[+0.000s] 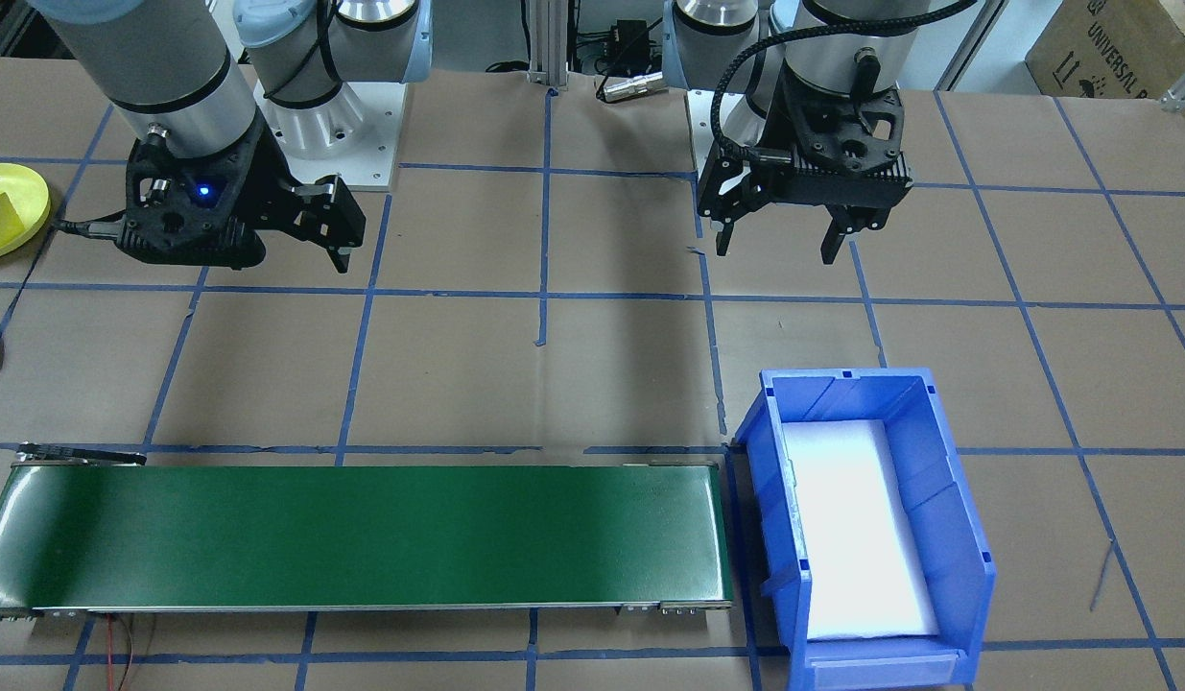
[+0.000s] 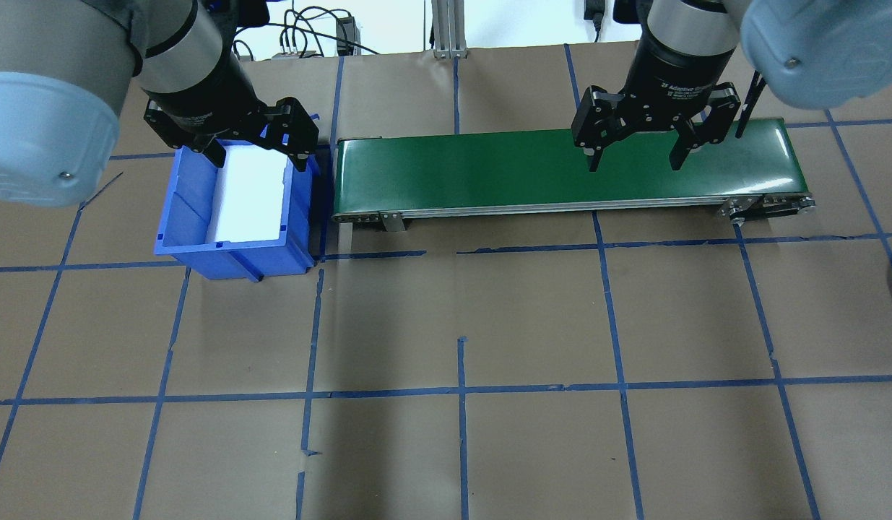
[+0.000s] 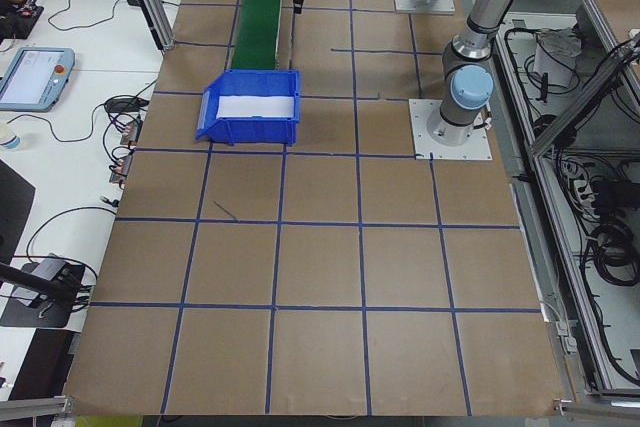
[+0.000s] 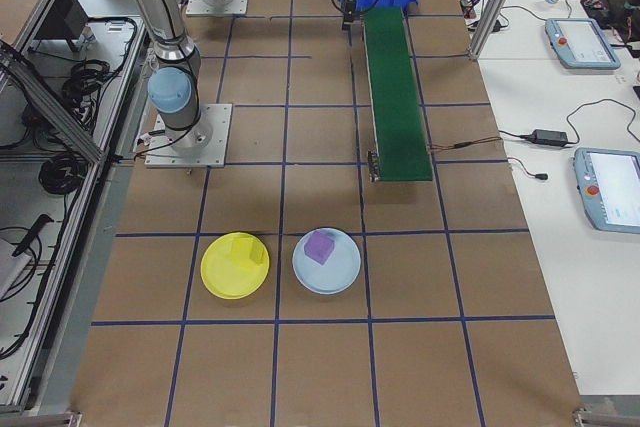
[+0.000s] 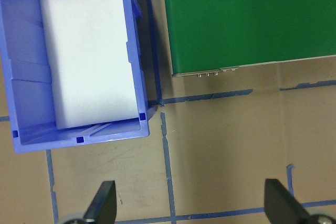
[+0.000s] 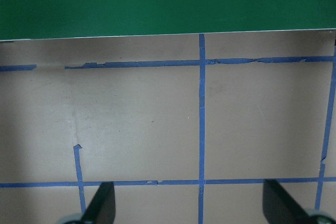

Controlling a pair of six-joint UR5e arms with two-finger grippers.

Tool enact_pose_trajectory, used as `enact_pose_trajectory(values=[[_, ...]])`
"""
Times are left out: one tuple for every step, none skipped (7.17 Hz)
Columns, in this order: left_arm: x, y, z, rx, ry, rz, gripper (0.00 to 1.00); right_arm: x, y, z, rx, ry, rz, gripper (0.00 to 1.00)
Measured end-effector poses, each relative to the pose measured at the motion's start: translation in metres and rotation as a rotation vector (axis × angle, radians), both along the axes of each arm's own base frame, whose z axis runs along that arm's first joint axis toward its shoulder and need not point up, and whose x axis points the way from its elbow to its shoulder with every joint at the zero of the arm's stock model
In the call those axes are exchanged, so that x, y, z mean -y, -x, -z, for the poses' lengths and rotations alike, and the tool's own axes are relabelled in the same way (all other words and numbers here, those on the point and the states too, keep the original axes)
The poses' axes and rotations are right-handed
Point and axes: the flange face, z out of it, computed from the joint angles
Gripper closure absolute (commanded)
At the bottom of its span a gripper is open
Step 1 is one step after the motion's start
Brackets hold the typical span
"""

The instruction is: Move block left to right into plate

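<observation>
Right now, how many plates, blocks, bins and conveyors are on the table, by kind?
Plates: 2, yellow plate and pale blue plate
Blocks: 2, yellow block and purple block
Bins: 1, blue bin
Conveyors: 1, green conveyor belt
Total: 6

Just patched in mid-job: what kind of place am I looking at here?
Most likely a robotics lab test cell, not a factory line. The paper-covered table carries a blue tape grid, a short green conveyor sits beside a blue bin, and teach pendants lie alongside.

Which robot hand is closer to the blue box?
The left gripper hovers right by the blue bin. The right gripper is far off, near the green conveyor.
</observation>
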Motion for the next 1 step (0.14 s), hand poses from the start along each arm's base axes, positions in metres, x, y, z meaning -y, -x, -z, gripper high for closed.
enact_pose_trajectory(values=[[0.0000,0.0001,0.0000,0.000,0.000,0.000,0.00,0.0003,0.0007,0.0000,0.004,-0.005,0.003,0.00]])
